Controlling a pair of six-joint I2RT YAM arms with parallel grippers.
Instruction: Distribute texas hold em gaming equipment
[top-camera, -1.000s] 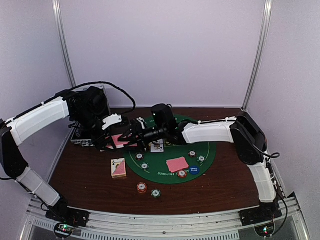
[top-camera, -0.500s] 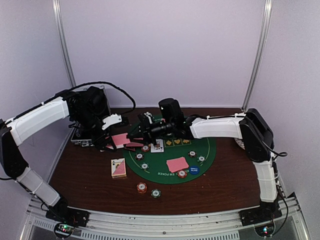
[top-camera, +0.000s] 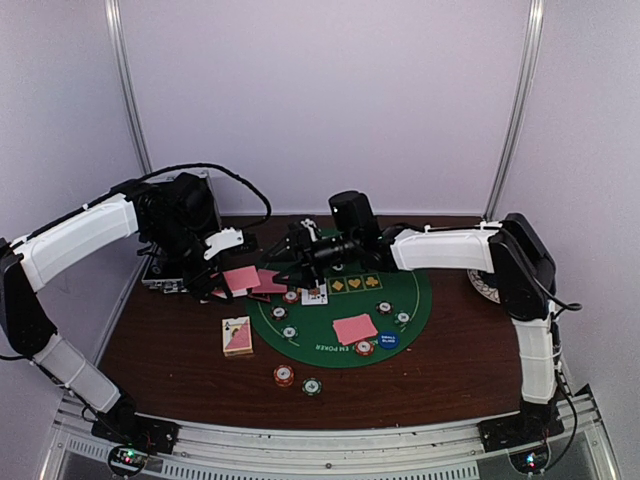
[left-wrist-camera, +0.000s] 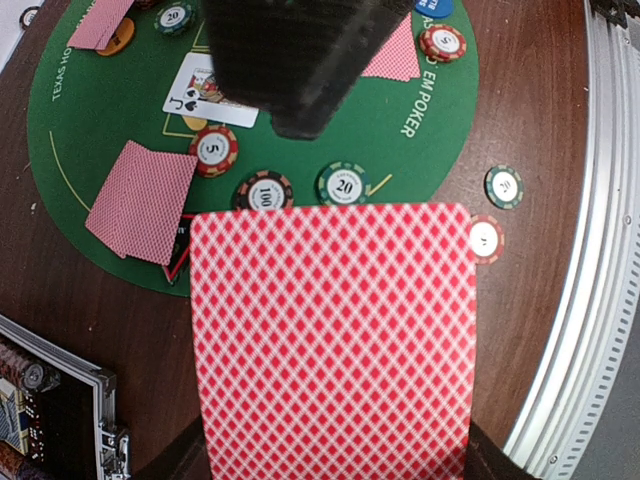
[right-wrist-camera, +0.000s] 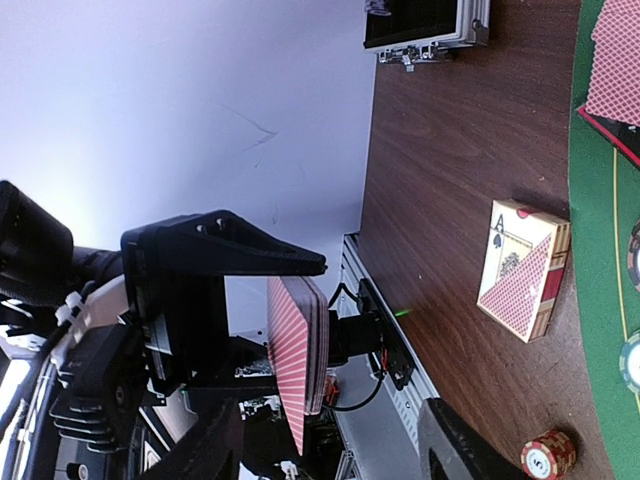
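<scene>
High rear and close wrist cameras share green mat (top-camera: 415, 292).

Eight striped poker chips (top-camera: 289, 332) — six on the green mat (top-camera: 318, 322), two off it. Three face-down lots of pink-backed cards (left-wrist-camera: 140, 200) on the mat, one stack (left-wrist-camera: 330, 340) aloft. One face-up jack (left-wrist-camera: 210, 95). One card box (top-camera: 237, 336). One blue disc (top-camera: 388, 340), one orange disc (left-wrist-camera: 118, 40).

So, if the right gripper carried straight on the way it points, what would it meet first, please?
Probably the stack of cards gripped by the left gripper: it sits dead ahead between the right gripper's spread fingers, though depth is unclear.
</scene>
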